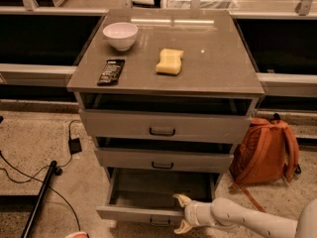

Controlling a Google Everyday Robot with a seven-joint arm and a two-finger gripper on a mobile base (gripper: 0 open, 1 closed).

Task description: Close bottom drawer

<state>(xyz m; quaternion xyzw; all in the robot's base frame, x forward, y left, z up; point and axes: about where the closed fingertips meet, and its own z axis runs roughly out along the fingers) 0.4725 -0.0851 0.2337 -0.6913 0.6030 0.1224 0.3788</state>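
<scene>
The gripper (179,213) sits low at the cabinet's foot, at the right end of the bottom drawer's front panel; its two pale fingers (181,199) are spread apart and grasp nothing, one tip above the panel's top edge and one below it, so the palm seems to meet the panel, a pose suited to pushing rather than pulling; the bottom drawer (143,213) stands pulled out toward the camera, its shallow grey tray bare just behind the gripper and its small dark handle (159,222) just to the left of it; the white arm (247,219) reaches in from the right, roughly level with the panel, probably so the push runs straight along the drawer's slides; above the gripper the middle drawer (163,160) and top drawer (163,128) each stand slightly out; higher up on the cabinet top (218,58) rest a white bowl (120,35), a yellow sponge (169,62) and a dark wrapped bar (110,72), all well clear of the work; an orange backpack (265,152) leans up and to the right, beside the cabinet; the closing looks only partly done.
</scene>
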